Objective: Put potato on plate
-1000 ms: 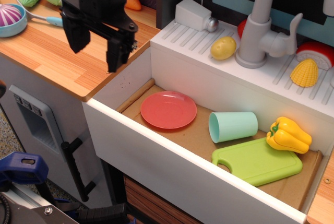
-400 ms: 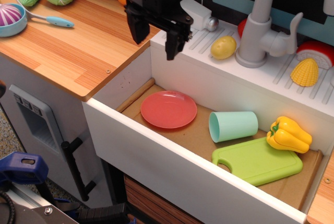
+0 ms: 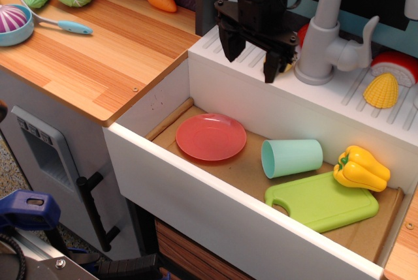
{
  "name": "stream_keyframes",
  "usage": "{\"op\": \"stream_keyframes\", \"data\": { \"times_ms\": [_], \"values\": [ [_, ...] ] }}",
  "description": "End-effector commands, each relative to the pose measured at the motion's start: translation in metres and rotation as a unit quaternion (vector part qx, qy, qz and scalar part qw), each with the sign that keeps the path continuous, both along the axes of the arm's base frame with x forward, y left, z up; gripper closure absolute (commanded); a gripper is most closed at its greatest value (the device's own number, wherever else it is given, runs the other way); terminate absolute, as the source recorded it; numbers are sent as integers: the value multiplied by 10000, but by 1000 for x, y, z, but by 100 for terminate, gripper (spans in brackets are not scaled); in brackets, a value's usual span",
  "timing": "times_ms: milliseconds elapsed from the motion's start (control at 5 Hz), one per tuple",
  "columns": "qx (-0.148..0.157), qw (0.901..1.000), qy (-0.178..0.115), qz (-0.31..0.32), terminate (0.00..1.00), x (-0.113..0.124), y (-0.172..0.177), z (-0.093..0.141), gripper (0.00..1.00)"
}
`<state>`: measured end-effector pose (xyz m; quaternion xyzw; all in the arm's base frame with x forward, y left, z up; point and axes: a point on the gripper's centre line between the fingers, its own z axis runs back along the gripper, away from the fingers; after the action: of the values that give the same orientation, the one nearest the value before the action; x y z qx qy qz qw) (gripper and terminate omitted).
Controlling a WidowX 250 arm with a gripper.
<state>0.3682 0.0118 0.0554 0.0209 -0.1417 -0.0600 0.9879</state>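
Observation:
My gripper (image 3: 251, 58) is open, its two dark fingers pointing down over the white ribbed ledge (image 3: 222, 42) behind the sink, just left of the grey faucet. The potato is mostly hidden behind the gripper; I can see only a yellow edge of it. The salmon-pink plate (image 3: 211, 137) lies flat and empty at the left end of the sink basin, below and in front of the gripper.
In the basin lie a teal cup (image 3: 292, 157) on its side, a green cutting board (image 3: 323, 200) and a yellow bell pepper (image 3: 361, 168). A grey faucet (image 3: 324, 38) and yellow corn (image 3: 381, 91) stand on the ledge. Toy vegetables and a bowl (image 3: 13, 22) sit on the wooden counter at left.
The gripper has moved right from over the wooden counter to the ledge by the faucet, staying open. It now covers most of the spot where the potato showed.

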Motion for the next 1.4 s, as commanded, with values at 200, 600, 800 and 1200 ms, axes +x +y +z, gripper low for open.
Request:
{"op": "stream_keyframes", "data": {
  "times_ms": [200,600,800,1200],
  "values": [
    [7,9980,-544,-326,0,45,-11,6,0],
    [-500,9951,-667,-534,0,66,-12,-25,0],
    [-461,9963,-527,-501,0,71,-9,-33,0],
    [-423,9986,-158,-268,0,59,-6,-16,100]
  ]
}}
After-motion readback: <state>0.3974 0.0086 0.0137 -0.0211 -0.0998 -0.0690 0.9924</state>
